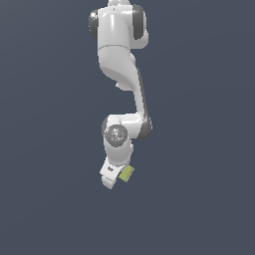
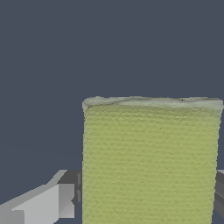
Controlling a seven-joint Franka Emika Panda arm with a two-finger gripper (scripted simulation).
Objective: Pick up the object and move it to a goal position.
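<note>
Yellow-green block between the white claw's fingers, clamped from both sides.

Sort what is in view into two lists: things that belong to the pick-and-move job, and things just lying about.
Belongs to the job:
- the yellow-green block, sitting between the fingers
- the gripper, closed on the block

Just lying about:
- nothing else shows in either view; only the plain dark background surrounds the arm
</note>
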